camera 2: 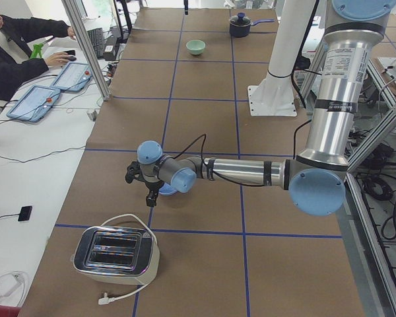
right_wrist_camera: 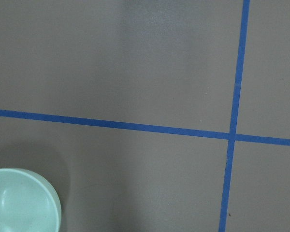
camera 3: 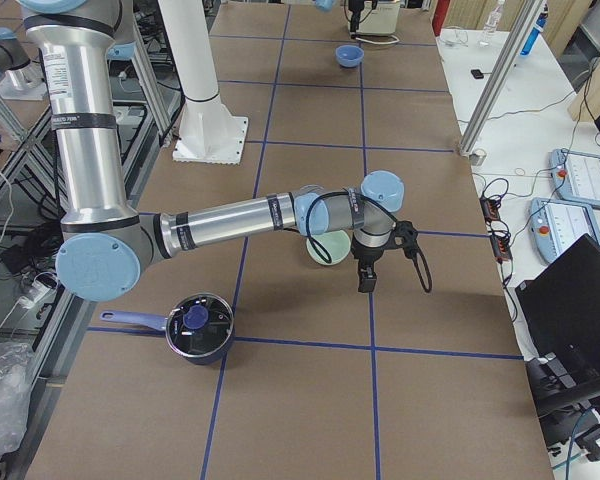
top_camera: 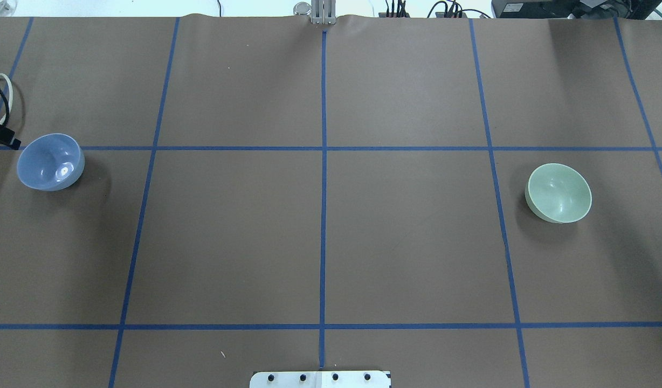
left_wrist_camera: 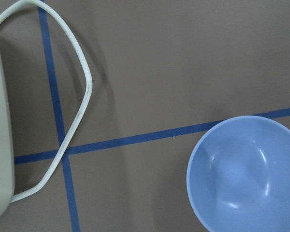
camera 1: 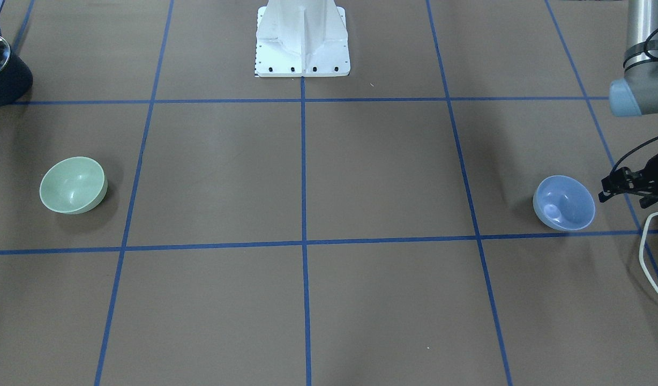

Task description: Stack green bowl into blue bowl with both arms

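The pale green bowl [top_camera: 558, 193] stands upright and empty on the robot's right side of the table; it also shows in the front view [camera 1: 73, 185] and the right wrist view [right_wrist_camera: 19, 200]. The periwinkle-blue bowl [top_camera: 50, 161] stands upright and empty on the robot's left side, also seen in the front view [camera 1: 563, 202] and the left wrist view [left_wrist_camera: 246, 174]. My left gripper [camera 1: 610, 187] hovers just outside the blue bowl, at the table's end. My right gripper [camera 3: 365, 275] hangs beside the green bowl [camera 3: 328, 250]. Neither touches a bowl. Both grippers are open.
A silver toaster [camera 2: 115, 254] with a white cable [left_wrist_camera: 72, 96] sits beyond the blue bowl at the left end. A dark blue pot with a glass lid [camera 3: 195, 325] stands near the green bowl. The white base pedestal [camera 1: 302, 40] is at the robot's side.
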You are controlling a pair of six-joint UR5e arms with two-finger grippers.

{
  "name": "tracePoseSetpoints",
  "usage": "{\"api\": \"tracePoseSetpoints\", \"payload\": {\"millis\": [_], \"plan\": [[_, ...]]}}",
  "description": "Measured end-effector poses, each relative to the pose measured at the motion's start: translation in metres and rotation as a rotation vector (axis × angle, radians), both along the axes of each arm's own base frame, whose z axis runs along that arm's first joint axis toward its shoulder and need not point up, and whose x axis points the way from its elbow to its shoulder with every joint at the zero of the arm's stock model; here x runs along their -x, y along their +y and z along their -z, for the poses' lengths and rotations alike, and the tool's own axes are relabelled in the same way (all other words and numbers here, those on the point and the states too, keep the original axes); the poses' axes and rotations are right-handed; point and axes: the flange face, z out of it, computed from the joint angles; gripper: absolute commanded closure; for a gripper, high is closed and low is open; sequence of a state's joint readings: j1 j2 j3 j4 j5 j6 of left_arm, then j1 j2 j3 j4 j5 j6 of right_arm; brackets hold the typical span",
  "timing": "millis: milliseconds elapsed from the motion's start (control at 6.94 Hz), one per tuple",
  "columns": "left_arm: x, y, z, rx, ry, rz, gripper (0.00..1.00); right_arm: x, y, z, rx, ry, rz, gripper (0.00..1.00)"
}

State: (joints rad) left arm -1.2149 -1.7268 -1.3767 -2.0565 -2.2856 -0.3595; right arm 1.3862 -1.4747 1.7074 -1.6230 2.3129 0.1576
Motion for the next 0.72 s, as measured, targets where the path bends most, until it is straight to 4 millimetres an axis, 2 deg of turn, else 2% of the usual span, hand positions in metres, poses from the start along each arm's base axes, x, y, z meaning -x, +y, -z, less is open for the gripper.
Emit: {"api": "tracePoseSetpoints", "payload": {"millis": [288,720], "plan": [[-0.031,-0.004,0.0,-0.003,0.005,-0.036,1.0,0.0,0.0,0.0,0.001,0.001,0.0,0.0],[-0.042,-0.002,0.003,-0.008,0.01,-0.053,1.0,0.0,0.0,-0.001,0.004,0.003,-0.001,0.0]]}}
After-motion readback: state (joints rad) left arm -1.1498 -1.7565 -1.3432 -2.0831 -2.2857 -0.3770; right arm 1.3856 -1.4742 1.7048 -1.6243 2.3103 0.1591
